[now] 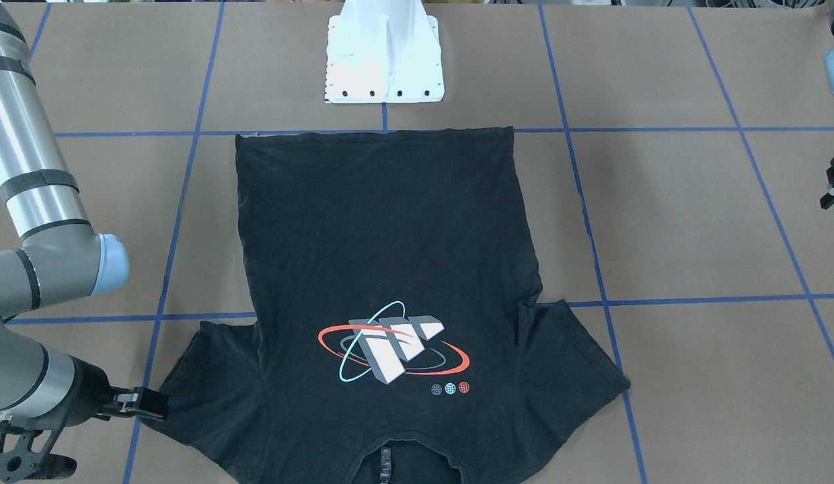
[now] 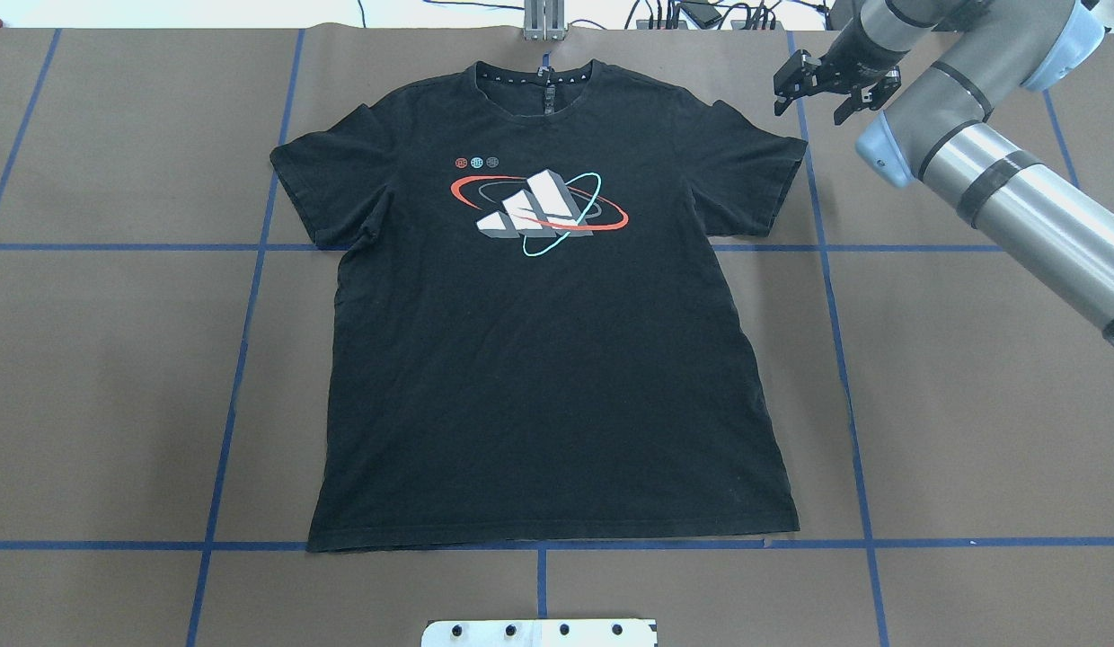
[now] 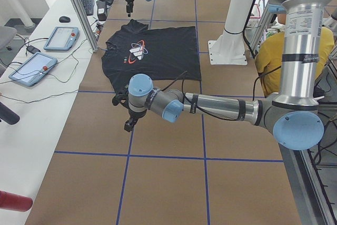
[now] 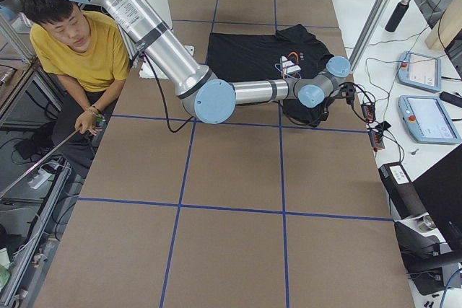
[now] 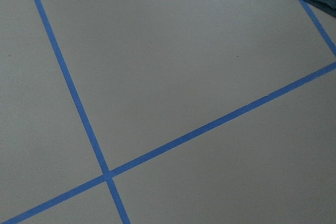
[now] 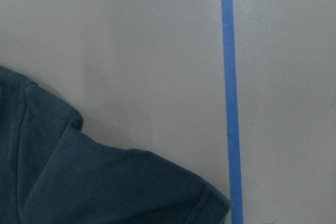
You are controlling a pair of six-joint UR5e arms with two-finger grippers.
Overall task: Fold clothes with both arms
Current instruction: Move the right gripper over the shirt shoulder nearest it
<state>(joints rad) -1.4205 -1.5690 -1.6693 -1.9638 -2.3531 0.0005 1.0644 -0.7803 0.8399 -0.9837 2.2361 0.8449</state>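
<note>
Flat and front up in the middle of the brown paper-covered desk (image 2: 970,404): a black short-sleeved T-shirt (image 2: 557,377). Collar toward the far edge, away from the robot. Hem toward the white pedestal base (image 1: 383,60), near it but apart. Both sleeves spread out to the sides. Chest graphic (image 2: 539,211) of white blocks ringed in red and teal facing up, with three small round marks beside it.

Right end effector (image 2: 810,106) pointing down just beside the tip of the sleeve on the robot's right, over a blue tape line (image 2: 835,314). Fingers spread apart, holding nothing. In the front-facing view, fingertips right at the sleeve's edge; impossible to tell whether touching the cloth. In the right wrist view, only the sleeve's corner at lower left and the tape line alongside it.

Left end effector (image 3: 129,122) hanging over bare desk far out on the robot's left, well apart from the T-shirt. Only a sliver of it at the edge of the front-facing view and none in the overhead view, but open wide in the left view. In the left wrist view, two crossing tape lines and a scrap of dark cloth at the upper right corner.

Behind the robot, seated beside the desk, a person in a yellow shirt (image 4: 79,48). On the white side bench, a grey-blue teach pendant (image 4: 421,70) with a second one next to it.
</note>
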